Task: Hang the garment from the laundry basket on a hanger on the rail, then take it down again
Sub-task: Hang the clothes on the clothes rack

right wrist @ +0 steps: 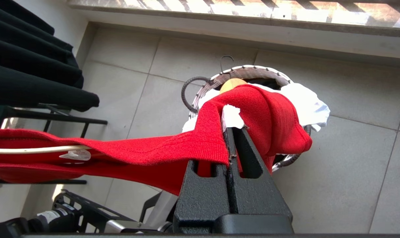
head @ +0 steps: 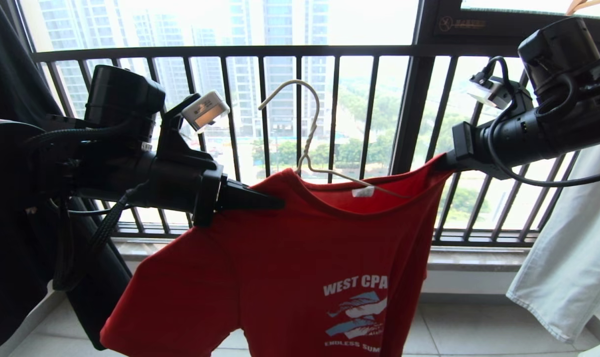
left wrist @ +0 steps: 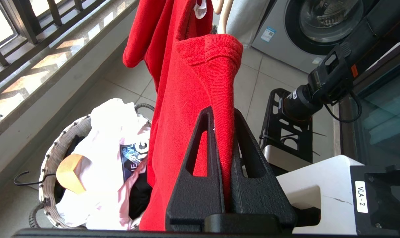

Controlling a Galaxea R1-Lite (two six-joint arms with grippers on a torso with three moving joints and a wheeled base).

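The red garment with white lettering hangs spread between my two grippers in front of the window. My left gripper is shut on its left shoulder, the cloth pinched between the jaws. My right gripper is shut on the other shoulder. The thin cream hanger sits inside the neck opening, its hook standing up free and caught on nothing in view. One hanger arm shows under the collar. The laundry basket stands on the floor below. The rail is out of view.
A dark railing of vertical bars runs behind the shirt. Black cloth hangs at the left and a pale garment at the right. The basket holds white clothes and a wooden hanger. A washing machine stands nearby.
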